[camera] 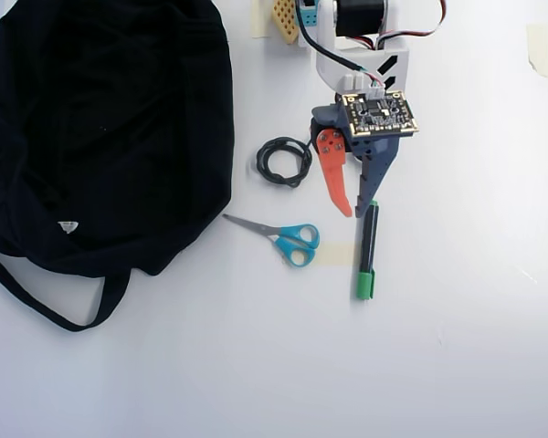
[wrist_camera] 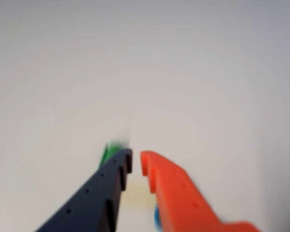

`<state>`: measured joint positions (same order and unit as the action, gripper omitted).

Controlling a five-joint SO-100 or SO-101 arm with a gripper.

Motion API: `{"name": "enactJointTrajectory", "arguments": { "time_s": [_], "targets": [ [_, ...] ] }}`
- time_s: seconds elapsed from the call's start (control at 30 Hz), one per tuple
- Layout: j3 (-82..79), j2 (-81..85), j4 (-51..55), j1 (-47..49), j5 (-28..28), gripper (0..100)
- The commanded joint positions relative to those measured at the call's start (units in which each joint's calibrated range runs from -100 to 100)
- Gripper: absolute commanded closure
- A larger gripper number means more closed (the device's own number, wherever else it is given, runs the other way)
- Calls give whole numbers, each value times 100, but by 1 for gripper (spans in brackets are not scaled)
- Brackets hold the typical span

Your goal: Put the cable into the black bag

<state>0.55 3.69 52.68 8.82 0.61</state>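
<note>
The cable is a small black coil lying on the white table, between the black bag on the left and my gripper on the right. The bag lies slumped with its strap trailing toward the bottom left and a small white tag showing. My gripper points down the overhead view, clearly apart from the cable. Its orange and dark fingers stand a narrow gap apart and hold nothing. In the wrist view the gripper hovers over bare white table. The cable is out of that view, but a dark edge of the bag shows at the bottom right.
Blue-handled scissors lie below the cable. A black pen with a green cap lies just under the dark fingertip, and its green blur shows in the wrist view. The arm base stands at the top.
</note>
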Motion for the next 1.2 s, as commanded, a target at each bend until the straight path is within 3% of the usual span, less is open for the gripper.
{"name": "enactJointTrajectory", "arguments": {
  "time_s": [0.0,0.37,0.9,1.17],
  "targets": [
    [152,294,1054,-14,-30,97],
    [-64,286,2992,-22,28,98],
    [-810,286,3035,-134,-45,98],
    [-1106,270,3130,-485,-549,97]
  ]
}}
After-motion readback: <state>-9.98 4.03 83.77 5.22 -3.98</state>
